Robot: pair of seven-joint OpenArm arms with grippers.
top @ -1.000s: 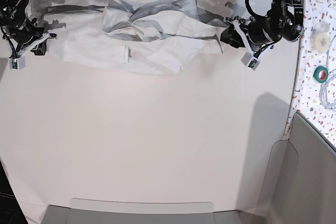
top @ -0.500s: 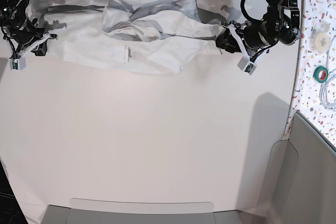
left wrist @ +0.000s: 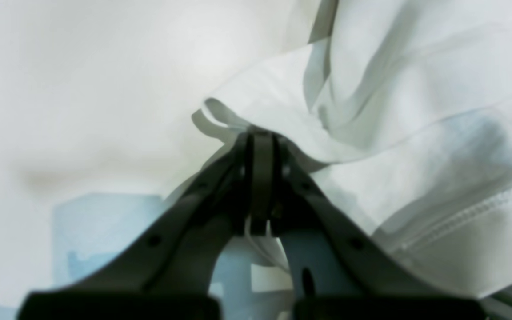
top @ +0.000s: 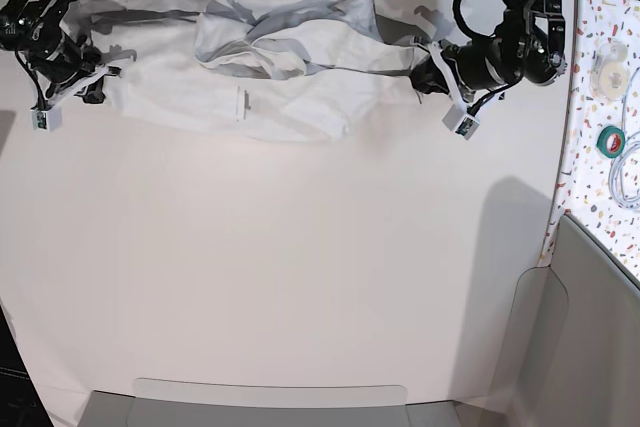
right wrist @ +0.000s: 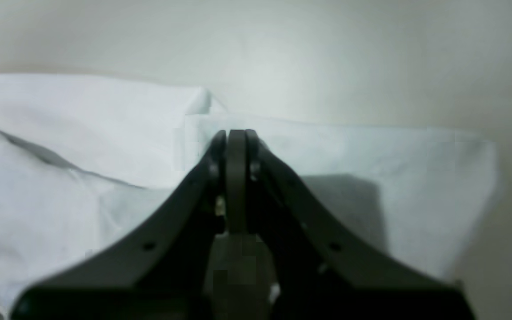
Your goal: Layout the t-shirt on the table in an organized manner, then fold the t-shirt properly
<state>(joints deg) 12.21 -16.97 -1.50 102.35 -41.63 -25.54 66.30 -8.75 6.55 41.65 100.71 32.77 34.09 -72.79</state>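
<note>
Off-white table; crumpled t-shirt between both pinching tools

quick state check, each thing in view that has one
t-shirt: bunched and wrinkled, not laid flat, not folded
left claw: shut on t-shirt edge
right claw: shut on t-shirt
table: t-shirt lies along its far edge

The off-white table is seen bearing the crumpled white t-shirt, spread along its far edge; the near expanse is left bare.
</note>
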